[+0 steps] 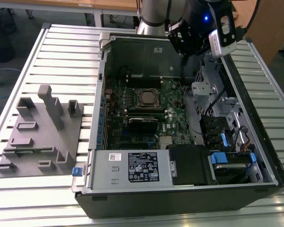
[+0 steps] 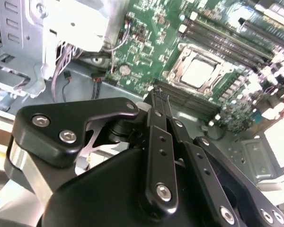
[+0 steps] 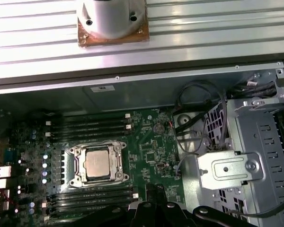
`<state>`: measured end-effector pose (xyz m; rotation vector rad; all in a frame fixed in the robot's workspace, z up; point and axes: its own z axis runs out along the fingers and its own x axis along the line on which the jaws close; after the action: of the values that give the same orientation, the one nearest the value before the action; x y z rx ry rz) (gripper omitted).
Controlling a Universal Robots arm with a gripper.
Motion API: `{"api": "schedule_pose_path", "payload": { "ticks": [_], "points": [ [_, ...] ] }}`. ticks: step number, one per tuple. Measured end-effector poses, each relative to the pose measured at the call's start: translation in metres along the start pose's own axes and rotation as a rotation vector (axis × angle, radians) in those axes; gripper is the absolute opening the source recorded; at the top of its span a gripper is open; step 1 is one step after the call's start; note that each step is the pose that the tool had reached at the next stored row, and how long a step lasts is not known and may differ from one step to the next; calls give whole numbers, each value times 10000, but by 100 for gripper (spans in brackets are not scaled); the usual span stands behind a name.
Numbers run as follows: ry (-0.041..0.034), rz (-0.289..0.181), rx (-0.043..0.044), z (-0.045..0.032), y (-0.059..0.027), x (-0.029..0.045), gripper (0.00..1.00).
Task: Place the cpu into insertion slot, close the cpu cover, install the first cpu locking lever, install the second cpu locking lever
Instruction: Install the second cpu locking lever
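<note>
Open computer case on ribbed metal table, grey fixture block beside it, dull silver cpu seated in insertion slot under cpu cover, gripper above board, fingers together, empty

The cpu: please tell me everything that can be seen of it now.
The cpu is a small flat square chip with a dull silver-bronze metal top. It lies flat in the insertion slot on the green circuit board, and the thin silver cpu cover frames it. The gripper is apart from it.
</note>
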<state>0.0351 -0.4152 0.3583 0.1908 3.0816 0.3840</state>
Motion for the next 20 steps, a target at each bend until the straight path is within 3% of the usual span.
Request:
{"api": "schedule_pose_path", "payload": {
  "ticks": [7,13,16,20],
  "points": [
    [-89,-16,780,32,31,3,10],
    [-94,-18,829,98,23,3,10],
    [-102,-19,901,145,11,6,10],
    [-104,-21,916,151,9,6,10]
  ]
}}
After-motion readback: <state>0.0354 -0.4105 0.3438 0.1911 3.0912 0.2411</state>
